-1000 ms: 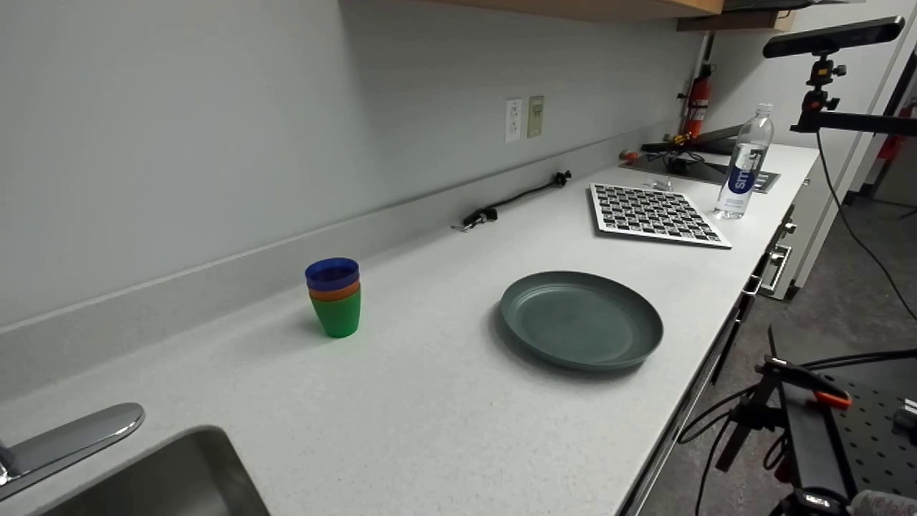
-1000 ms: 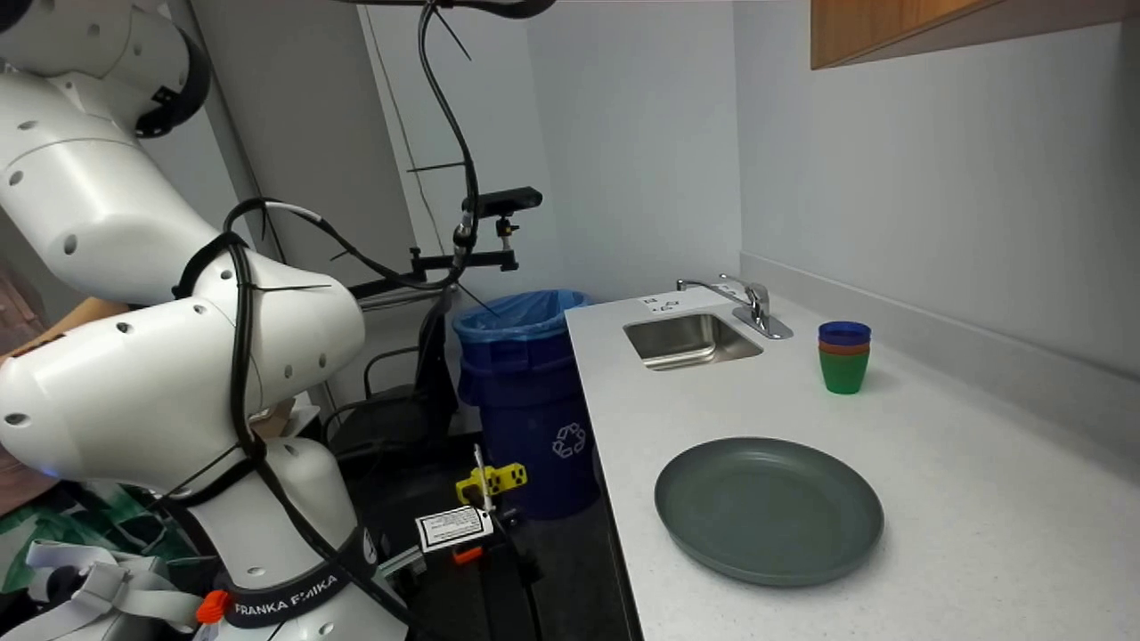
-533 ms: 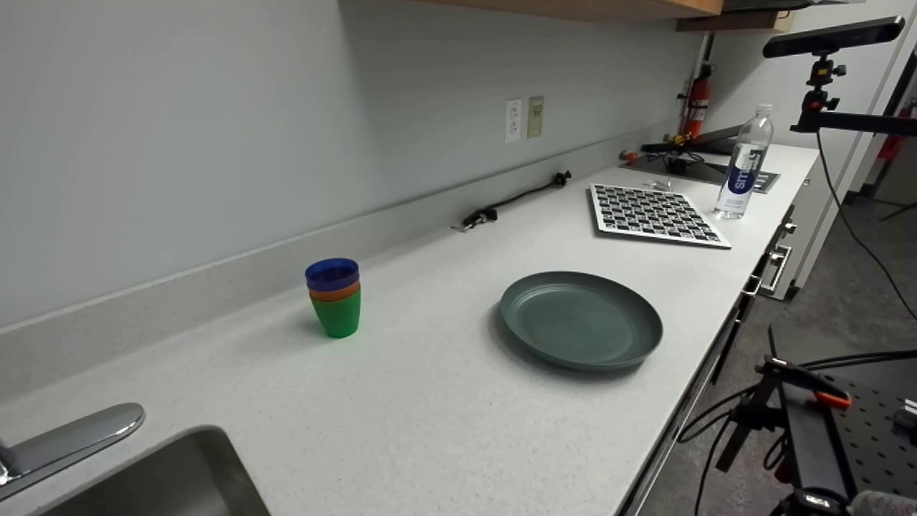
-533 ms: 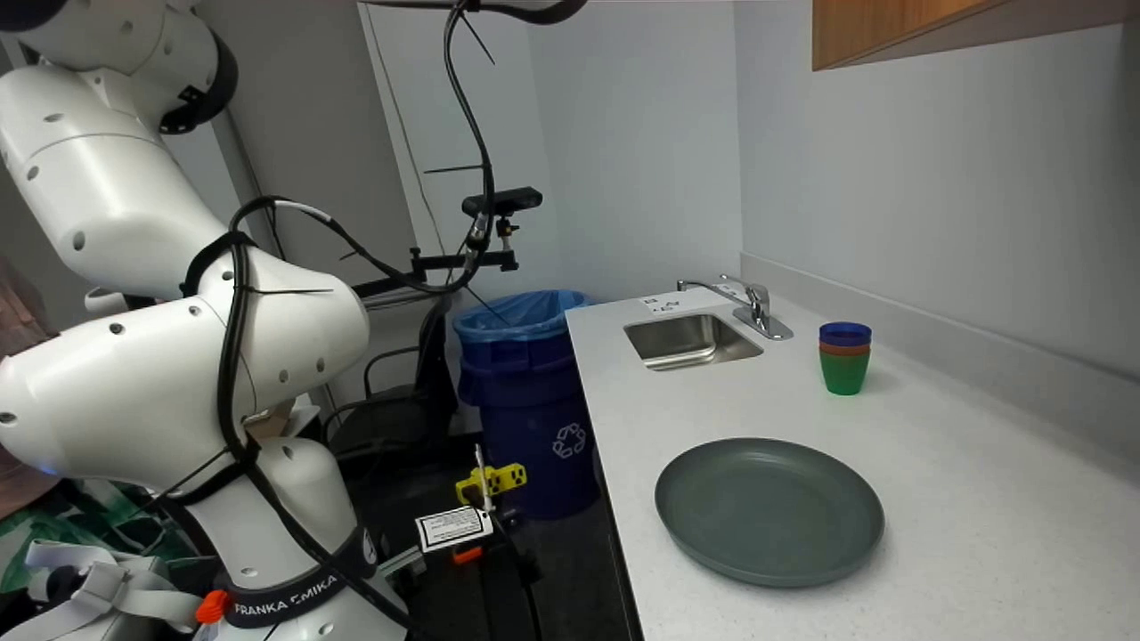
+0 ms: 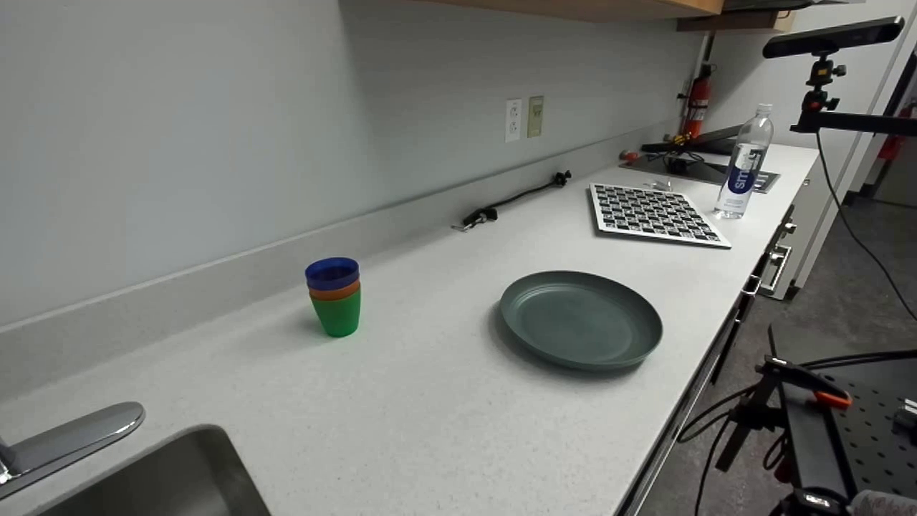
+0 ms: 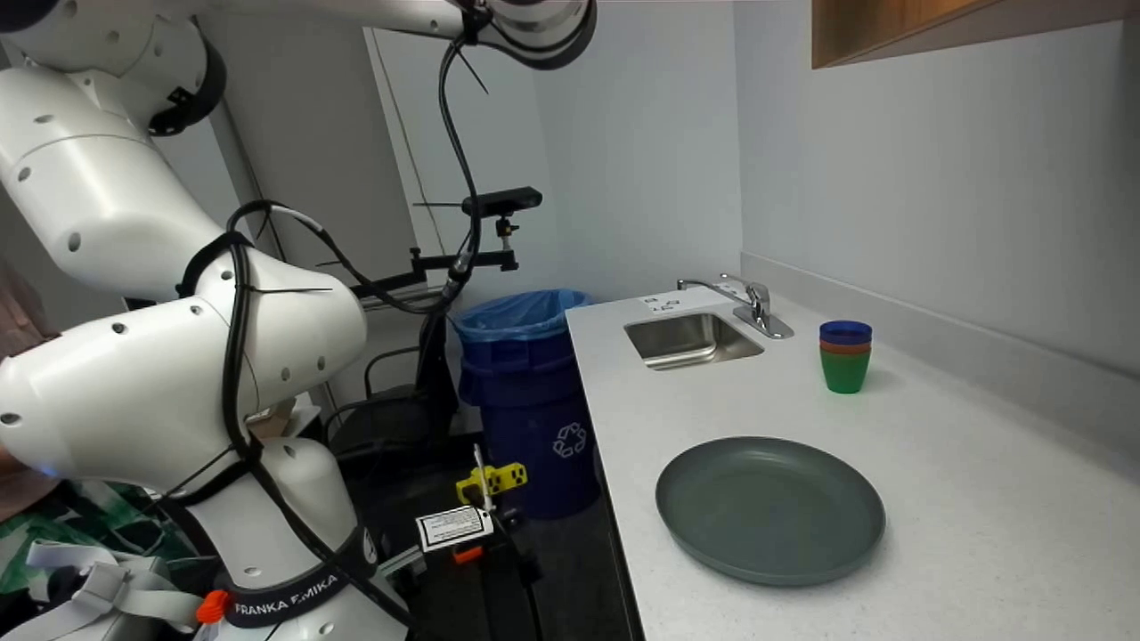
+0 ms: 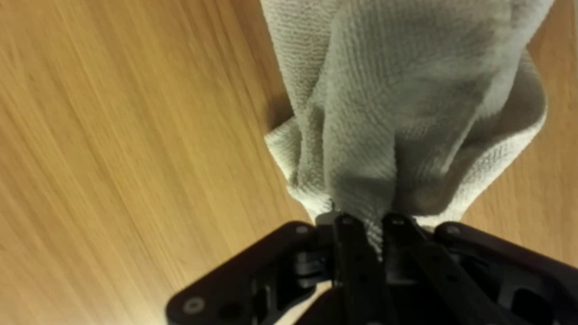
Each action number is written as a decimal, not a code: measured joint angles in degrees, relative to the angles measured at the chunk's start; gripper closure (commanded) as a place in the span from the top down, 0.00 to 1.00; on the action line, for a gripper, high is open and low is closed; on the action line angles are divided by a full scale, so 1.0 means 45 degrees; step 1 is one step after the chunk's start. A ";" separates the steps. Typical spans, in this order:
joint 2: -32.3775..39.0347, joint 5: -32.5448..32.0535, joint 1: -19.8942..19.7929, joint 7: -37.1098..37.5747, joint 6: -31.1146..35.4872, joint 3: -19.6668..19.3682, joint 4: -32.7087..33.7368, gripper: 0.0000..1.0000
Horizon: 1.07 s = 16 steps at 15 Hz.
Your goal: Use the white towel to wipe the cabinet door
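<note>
While the black gripper point(image 7: 371, 223), at five o'clock in the wrist view, pinches the bunched white towel point(image 7: 361, 113), the folds spread from that grip toward twelve o'clock, in front of the wood-grained cabinet door point(image 7: 135, 135) visible at nine o'clock

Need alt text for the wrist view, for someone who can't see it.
A black two-fingered pincer grips a bunched white fabric towel in front of a flat brown wooden panel. Whether the towel touches the panel is unclear.
</note>
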 measured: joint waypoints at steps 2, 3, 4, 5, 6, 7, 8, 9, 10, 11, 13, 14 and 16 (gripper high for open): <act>0.0024 -0.0001 0.0115 0.0023 0.0041 -0.0059 -0.0786 0.02; 0.0061 -0.0002 0.0148 0.0034 0.0042 -0.0081 -0.1144 0.02; 0.0123 -0.0002 0.0177 0.0040 0.0042 -0.0102 -0.1482 0.02; 0.0212 -0.0004 0.0199 0.0042 0.0040 -0.0123 -0.1805 0.02; 0.0321 -0.0008 0.0212 0.0042 0.0033 -0.0142 -0.2086 0.02; 0.0443 -0.0026 0.0221 0.0042 -0.0004 -0.0163 -0.2347 0.02; 0.0554 -0.0051 0.0223 0.0042 -0.0144 -0.0188 -0.2561 0.02; 0.0655 -0.0085 0.0247 0.0041 -0.0461 -0.0247 -0.2718 0.02; 0.0761 -0.0108 0.0325 0.0027 -0.0972 -0.0358 -0.2793 0.02; 0.0861 -0.0129 0.0491 -0.0017 -0.1666 -0.0549 -0.2797 0.02; 0.1115 -0.0180 0.1133 -0.0335 -0.3388 -0.1180 -0.2676 0.02; 0.1147 -0.0340 0.1570 -0.0479 -0.4300 -0.1638 -0.2584 0.02; 0.1045 -0.0927 0.2526 -0.0577 -0.5912 -0.2697 -0.2297 0.02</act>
